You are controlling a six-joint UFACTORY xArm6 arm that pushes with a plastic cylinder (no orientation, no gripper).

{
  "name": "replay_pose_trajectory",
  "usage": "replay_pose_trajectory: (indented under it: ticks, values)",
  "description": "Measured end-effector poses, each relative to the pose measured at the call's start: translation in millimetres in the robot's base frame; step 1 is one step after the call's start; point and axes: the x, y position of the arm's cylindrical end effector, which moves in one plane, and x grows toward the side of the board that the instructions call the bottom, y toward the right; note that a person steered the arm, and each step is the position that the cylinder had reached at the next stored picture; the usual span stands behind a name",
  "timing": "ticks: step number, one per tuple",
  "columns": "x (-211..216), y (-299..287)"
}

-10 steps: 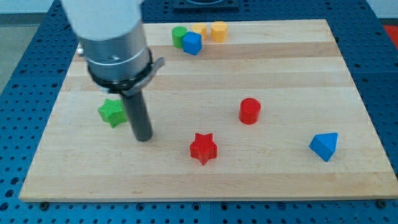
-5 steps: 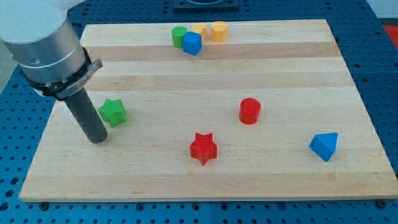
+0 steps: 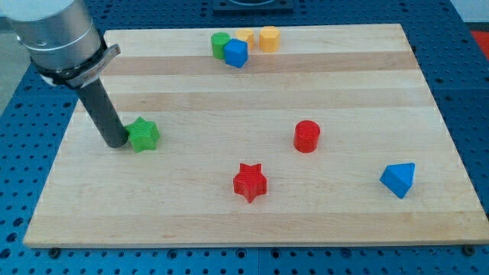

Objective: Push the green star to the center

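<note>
Against the green star's (image 3: 143,134) left side, my tip (image 3: 118,142).

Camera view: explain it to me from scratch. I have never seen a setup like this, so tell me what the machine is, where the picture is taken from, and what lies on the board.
There is one camera view, looking down at an angle on a wooden board; where the camera is mounted is not on record. The grey cylinder at the view's top left is a robot arm. It has no hand and holds nothing: it ends in a dark rod, and my tip slides on the board to push blocks. Right now the tip sits just at the left of the green star, seemingly touching it. Lower down lie a red star, a red cylinder and a blue block. At the top edge, a green block, a blue cube and two yellow blocks huddle together.
</note>
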Motion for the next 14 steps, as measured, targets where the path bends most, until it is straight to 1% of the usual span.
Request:
replay_pose_trajectory:
  ticks: [2,6,8,9,10,12,13,14]
  values:
    - [-29,24]
    - [-1,43]
    - [29,45]
    - [21,53]
    - [2,68]
    - [2,75]
    - [35,76]
    - [39,83]
